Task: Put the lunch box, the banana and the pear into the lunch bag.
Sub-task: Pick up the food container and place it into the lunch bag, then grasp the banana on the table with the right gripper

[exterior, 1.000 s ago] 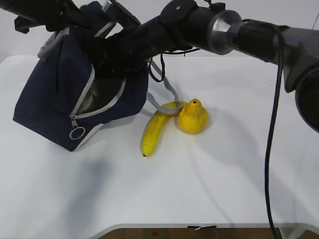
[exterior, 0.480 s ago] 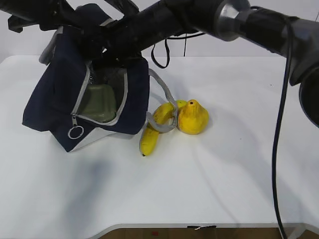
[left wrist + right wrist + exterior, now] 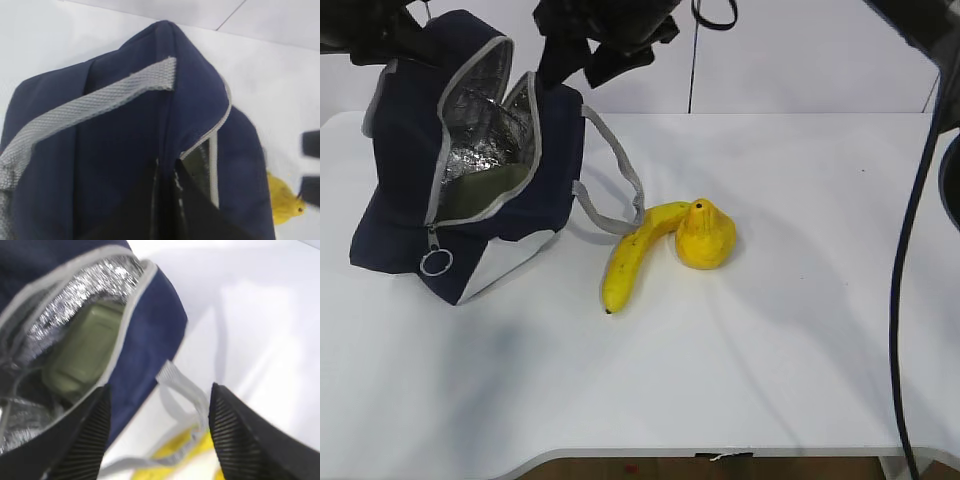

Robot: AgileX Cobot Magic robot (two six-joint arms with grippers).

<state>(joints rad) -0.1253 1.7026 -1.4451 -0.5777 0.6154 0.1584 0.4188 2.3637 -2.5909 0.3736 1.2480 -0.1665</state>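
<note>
Jaws of the right gripper (image 3: 157, 440) spread, empty, above the lunch bag (image 3: 150, 335).

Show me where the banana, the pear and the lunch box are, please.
banana (image 3: 632, 258): exterior view, middle of its curved body.
pear (image 3: 705, 236): exterior view, its rounded body.
lunch box (image 3: 82, 350): right wrist view, its green lid, inside the bag.

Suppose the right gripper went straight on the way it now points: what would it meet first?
Probably the grey handle of the lunch bag, which lies between the open right gripper's fingers, then the banana beneath; depth is unclear.
</note>
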